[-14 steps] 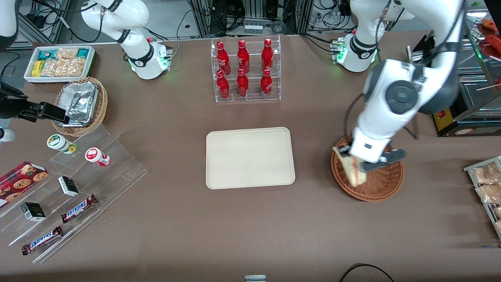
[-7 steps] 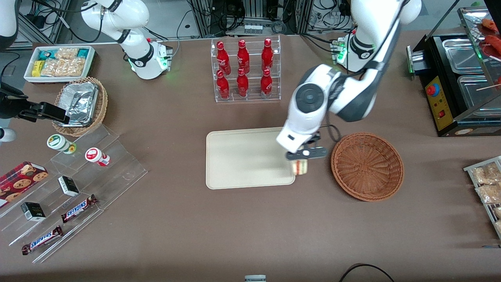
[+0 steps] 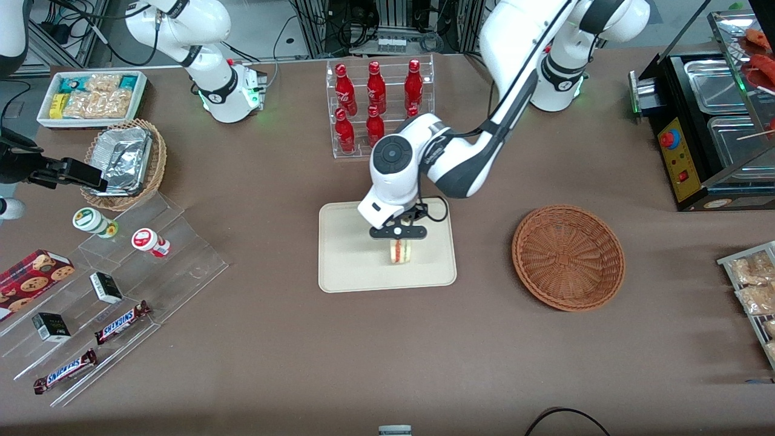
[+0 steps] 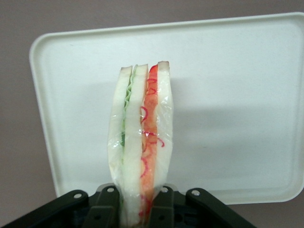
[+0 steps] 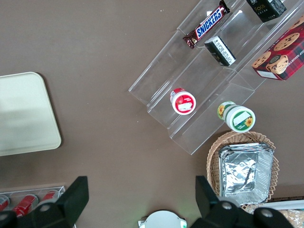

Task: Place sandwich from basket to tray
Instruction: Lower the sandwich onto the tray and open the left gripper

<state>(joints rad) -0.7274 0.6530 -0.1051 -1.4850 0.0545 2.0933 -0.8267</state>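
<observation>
Counted in front view: one sandwich (image 3: 399,251), one tray (image 3: 351,254), one reddish woven basket (image 3: 568,257). Six red bottles (image 3: 375,106) in a clear rack, two Snickers bars (image 3: 121,321) on the clear stepped stand, two small round cups (image 3: 148,241) on its upper steps.

Sandwich: wrapped in clear film, two pale bread layers outside and one between them; green filling on one side, red-orange filling with thin red curls on the other. It stands on edge, cut face toward the wrist camera (image 4: 140,142).

Gripper (image 3: 398,235) hangs over the tray, with the sandwich directly under it, at 6 o'clock from the black finger bar in front view. In the wrist view both black fingers (image 4: 107,206) press the bread faces from either side, the gap between them only as wide as the sandwich's thickness. Held firmly.

The sandwich is over the tray's middle; whether its lower edge touches the tray cannot be told. From the tray, the basket sits at 3 o'clock, apart from it, nothing in it.
</observation>
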